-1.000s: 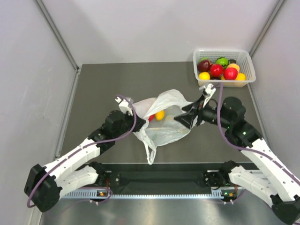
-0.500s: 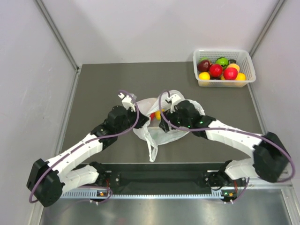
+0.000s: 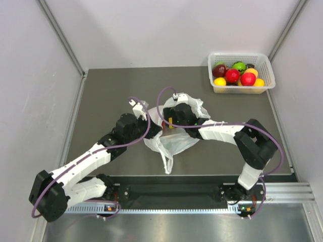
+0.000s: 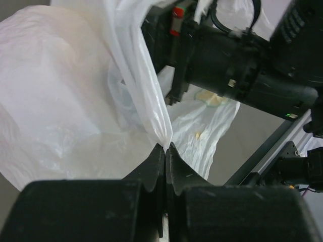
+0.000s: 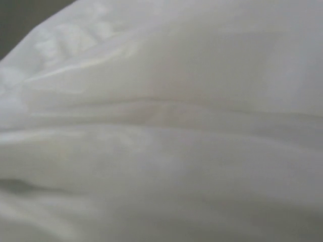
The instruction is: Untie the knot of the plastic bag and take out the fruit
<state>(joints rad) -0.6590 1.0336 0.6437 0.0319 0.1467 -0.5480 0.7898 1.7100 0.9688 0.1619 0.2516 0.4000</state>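
**Plastic pinched on one side, so the other hand can go in**

Plastic fills both wrist views, and that says how close I am working. My left gripper (image 4: pixel 165 151) is closed tight on a thin fold of the plastic bag (image 3: pixel 176 142), with the film rising out of the pinch in a taut peak. I hold it this way to anchor that edge. A bag this light would otherwise slide across the table (image 3: pixel 111 96) or fall shut once anything pushes into it.

My right gripper (image 3: pixel 171 119) reaches in from the right side and is buried in the crumpled top of the bag. Its own camera shows only white folds pressed against the lens and no fingers, so I cannot tell whether that hand is wide, narrow or holding something. From above, a small patch of orange-yellow shows just beside it. I take that for the fruit (image 3: pixel 170 123), inside the bag near its opening.

The bag lies in the middle of the table between my two arms, with a twisted tail trailing toward the near edge. I see no knot in any view, so I judge the mouth is loose enough to enter. The white basket (image 3: pixel 267 75) in the far right corner, well apart from the bag, already holds several fruits and looks like the place to drop this one.
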